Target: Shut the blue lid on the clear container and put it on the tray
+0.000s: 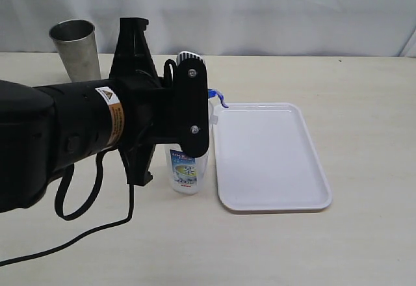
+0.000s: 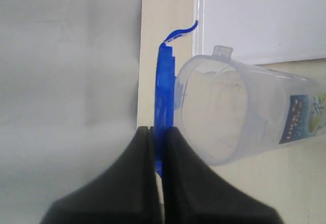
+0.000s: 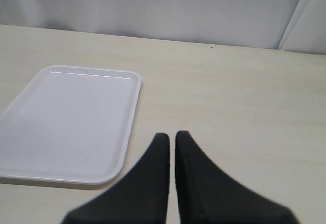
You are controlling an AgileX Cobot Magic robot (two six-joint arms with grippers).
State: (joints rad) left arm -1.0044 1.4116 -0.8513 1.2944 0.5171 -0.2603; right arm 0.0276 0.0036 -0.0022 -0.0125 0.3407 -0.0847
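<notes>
My left gripper [image 2: 158, 130] is shut on the edge of the blue lid [image 2: 164, 91], which I see edge-on with one flap curling away from it. The lid stands right beside the open mouth of the clear container [image 2: 239, 112]; I cannot tell whether they touch. In the exterior view the container [image 1: 184, 172] stands upright on the table just left of the white tray [image 1: 273, 156], mostly hidden behind my left arm, and only a sliver of the lid [image 1: 220, 97] shows. My right gripper [image 3: 171, 135] is shut on nothing, above the table beside the tray [image 3: 66, 122].
A steel cup [image 1: 77, 49] stands at the back left of the table. A black cable [image 1: 78, 208] hangs from my left arm onto the table in front. A white backdrop closes off the far side.
</notes>
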